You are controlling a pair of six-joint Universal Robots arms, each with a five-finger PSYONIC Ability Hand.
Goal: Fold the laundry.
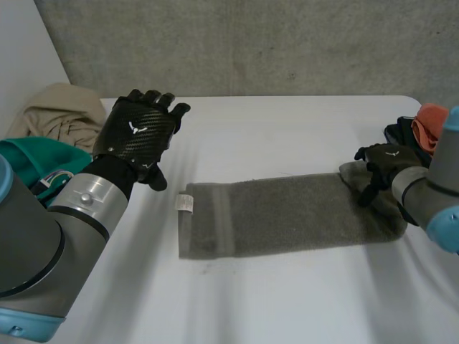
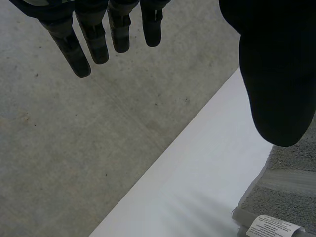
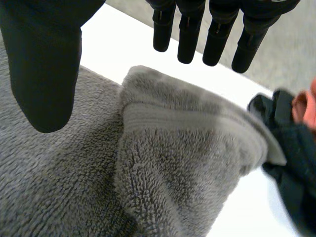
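Note:
A grey towel (image 1: 287,213) lies folded into a long strip across the table, its white label (image 1: 186,203) at the left end. My left hand (image 1: 136,132) hovers open above the table, up and to the left of that end; in the left wrist view its fingers (image 2: 89,37) are straight and the label (image 2: 271,228) lies below the thumb. My right hand (image 1: 384,161) is open over the towel's right end. In the right wrist view that end (image 3: 187,148) bunches up under the palm, untouched by the fingers (image 3: 197,29).
A beige garment (image 1: 61,107) and a teal one (image 1: 32,161) are piled at the table's left edge. Dark and orange clothes (image 1: 419,129) lie at the right edge, close to the towel's bunched end (image 3: 291,143). A concrete floor shows beyond the table.

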